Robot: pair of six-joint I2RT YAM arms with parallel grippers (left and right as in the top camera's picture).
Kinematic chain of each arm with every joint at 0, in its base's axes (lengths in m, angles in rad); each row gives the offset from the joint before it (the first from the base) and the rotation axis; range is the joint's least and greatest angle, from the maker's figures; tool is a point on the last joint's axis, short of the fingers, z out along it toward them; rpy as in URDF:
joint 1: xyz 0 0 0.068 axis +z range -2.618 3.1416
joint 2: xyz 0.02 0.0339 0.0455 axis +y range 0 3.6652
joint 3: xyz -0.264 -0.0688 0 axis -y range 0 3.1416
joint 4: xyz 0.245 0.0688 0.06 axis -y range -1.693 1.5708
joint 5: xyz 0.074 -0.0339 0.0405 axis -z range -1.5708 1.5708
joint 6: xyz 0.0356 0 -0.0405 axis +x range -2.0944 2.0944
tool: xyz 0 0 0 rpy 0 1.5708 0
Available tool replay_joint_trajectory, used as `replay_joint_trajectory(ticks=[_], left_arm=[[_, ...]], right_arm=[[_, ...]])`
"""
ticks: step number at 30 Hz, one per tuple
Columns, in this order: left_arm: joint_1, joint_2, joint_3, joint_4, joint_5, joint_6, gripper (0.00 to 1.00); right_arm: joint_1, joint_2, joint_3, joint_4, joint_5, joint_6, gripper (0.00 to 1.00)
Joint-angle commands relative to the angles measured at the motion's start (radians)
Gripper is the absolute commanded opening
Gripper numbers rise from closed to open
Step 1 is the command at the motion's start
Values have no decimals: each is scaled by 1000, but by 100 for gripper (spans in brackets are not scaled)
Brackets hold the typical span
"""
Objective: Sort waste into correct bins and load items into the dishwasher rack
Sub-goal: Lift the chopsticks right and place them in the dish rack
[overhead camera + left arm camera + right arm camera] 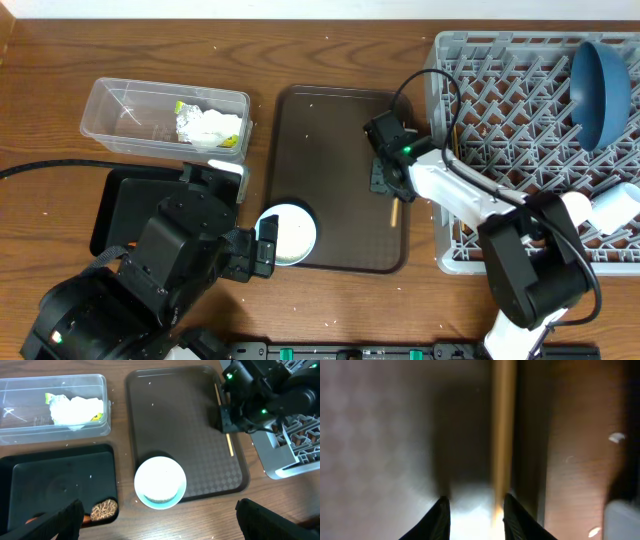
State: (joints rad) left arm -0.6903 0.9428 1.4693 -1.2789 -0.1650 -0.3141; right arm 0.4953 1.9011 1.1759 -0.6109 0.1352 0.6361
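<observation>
A wooden chopstick (394, 211) lies along the right side of the brown serving tray (330, 150). My right gripper (386, 183) is low over it, jaws a little apart. In the right wrist view the chopstick (503, 435) runs between the fingertips, close to the right one, and my right gripper (477, 520) is not closed on it. The white bowl with the light blue rim (160, 482) sits at the tray's near left corner. My left gripper (162, 527) hangs wide open and empty above the table just left of that bowl. The dark blue bowl (600, 90) stands in the grey rack (500, 100).
The clear tub (30, 420) at the back left holds the crumpled white napkin (75, 410). The black tray (60, 480) in front of it holds a brown food lump (104, 509). A few white rice grains dot the wooden table (330, 40).
</observation>
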Motion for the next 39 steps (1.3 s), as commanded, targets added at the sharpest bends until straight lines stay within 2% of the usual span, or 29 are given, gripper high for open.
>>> replay_joint_trajectory(ticks=[1, 5, 6, 8, 13, 18, 23, 26, 31, 34, 38, 39], left_arm=[[0, 1, 8, -4, -19, -5, 98], [0, 2, 8, -4, -19, -5, 98], [0, 2, 8, -4, -19, -5, 98], [0, 2, 8, -4, -19, -5, 98], [0, 2, 8, -4, -19, -5, 98], [0, 2, 8, -4, -19, -5, 98], [0, 4, 8, 0, -19, -5, 98], [0, 5, 8, 0, -19, -5, 98], [0, 8, 8, 8, -19, -5, 98], [0, 24, 8, 25, -8, -5, 98], [0, 66, 8, 26, 31, -5, 98], [0, 82, 7, 23, 35, -5, 98]], right_arm=[[-24, 29, 0, 10, -5, 41, 26], [-25, 69, 0, 10, -12, 44, 20], [-25, 78, 0, 9, -13, 44, 16], [-25, 93, 0, 14, -31, 31, 1], [-25, 51, 16, 44, -111, -169, 1], [-45, -126, 65, -31, -159, -266, 1], [-142, -327, 69, -64, -132, -334, 1], [-234, -388, 69, -96, -132, -369, 1], [-362, -375, 57, -161, -179, -433, 1], [-377, -339, 39, -169, -219, -478, 1], [-377, -280, 37, -194, -169, -477, 1], [-376, -274, 37, -195, -169, -478, 6]])
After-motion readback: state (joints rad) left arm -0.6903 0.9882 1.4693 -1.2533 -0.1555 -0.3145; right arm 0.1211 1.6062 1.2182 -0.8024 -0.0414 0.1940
